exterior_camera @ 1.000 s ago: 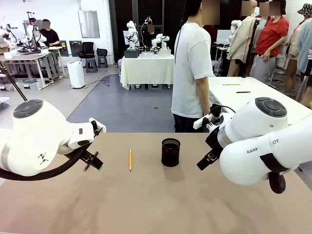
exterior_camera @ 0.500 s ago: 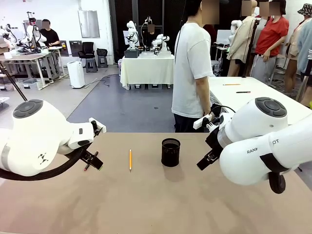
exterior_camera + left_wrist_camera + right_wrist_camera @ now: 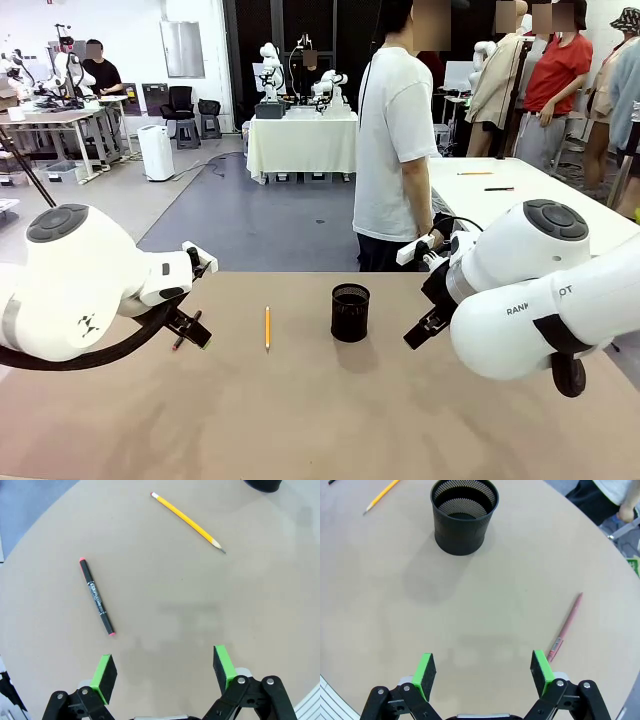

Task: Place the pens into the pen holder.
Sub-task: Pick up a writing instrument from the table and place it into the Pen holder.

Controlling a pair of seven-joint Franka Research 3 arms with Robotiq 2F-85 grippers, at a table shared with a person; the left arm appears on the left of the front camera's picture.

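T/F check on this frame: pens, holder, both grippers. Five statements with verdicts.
1. No pen is in the pen holder. True.
2. The left gripper is shut on the black pen. False: its jaws are open, and the pen lies flat on the table ahead of it.
3. The yellow pencil lies on the robot's left of the pen holder. True.
4. The reddish pen leans against the pen holder. False: it lies flat, apart from it, near the right gripper.
5. The right gripper is open and empty. True.
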